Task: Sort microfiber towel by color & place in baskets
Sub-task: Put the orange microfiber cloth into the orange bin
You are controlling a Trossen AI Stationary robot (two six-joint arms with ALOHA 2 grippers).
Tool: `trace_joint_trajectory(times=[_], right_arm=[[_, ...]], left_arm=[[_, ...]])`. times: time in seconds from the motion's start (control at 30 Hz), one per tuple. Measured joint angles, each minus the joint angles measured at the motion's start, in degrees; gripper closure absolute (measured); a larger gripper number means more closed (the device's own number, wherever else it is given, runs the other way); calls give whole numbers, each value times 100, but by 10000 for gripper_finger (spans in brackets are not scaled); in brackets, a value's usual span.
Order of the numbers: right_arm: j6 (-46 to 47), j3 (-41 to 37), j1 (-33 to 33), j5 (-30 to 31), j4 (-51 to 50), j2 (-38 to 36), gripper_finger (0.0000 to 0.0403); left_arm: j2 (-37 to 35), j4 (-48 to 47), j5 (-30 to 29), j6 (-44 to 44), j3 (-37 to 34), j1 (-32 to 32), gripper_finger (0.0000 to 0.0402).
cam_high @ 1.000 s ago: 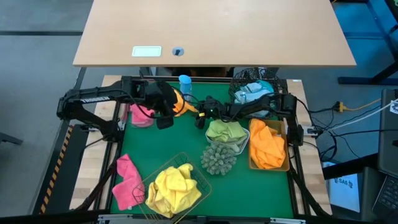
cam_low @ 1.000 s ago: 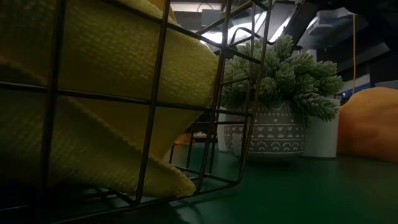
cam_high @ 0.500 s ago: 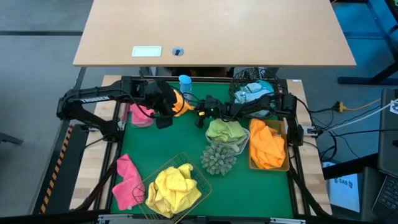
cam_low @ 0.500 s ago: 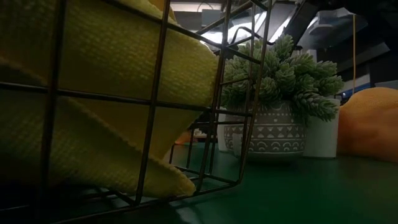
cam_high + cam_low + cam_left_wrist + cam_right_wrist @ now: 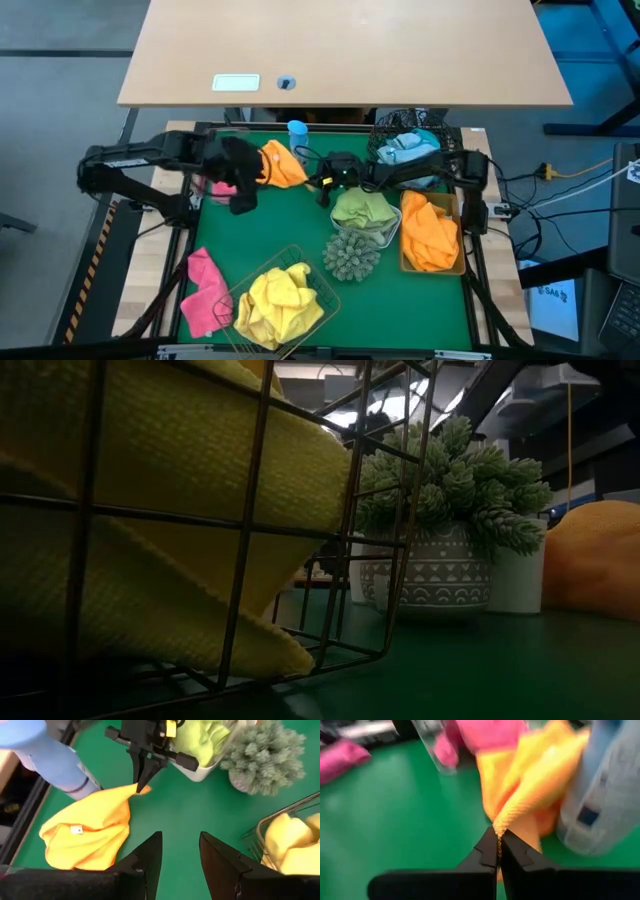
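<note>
Pinching a corner of the orange towel at mat 12 o'clock, the right gripper is seen closed at its 4 o'clock tip, while the left gripper, open and empty, is moving away at its 8 o'clock.

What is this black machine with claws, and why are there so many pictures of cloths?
It is a robot with two arms, filmed by four cameras at once: one above, one at table height, one on each wrist. It sorts towels by color into baskets. The right gripper is pinching a corner of the orange towel, lying beside the blue spray bottle. The left gripper is open, holding nothing. Yellow towels fill the gold wire basket, orange ones the tan tray, and a pink towel lies loose on the green mat.
</note>
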Motion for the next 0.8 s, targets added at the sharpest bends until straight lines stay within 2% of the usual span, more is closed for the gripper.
trace_joint_trajectory(times=[0.13,0.3,0.57,0.8], right_arm=[[1,4,0,-33,-336,-458,398],[-15,7,0,-214,-969,-1178,399],[286,4,0,-826,-2033,-2656,401],[636,4,-7,-936,-2269,-4229,401]], left_arm=[[-384,154,-571,-318,-342,-515,278],[-1056,336,-1002,-1134,-1218,-1048,278],[-1899,1050,-1185,-1876,-2603,-1616,278],[-2057,1822,-1253,-1964,-3308,-1823,278]])
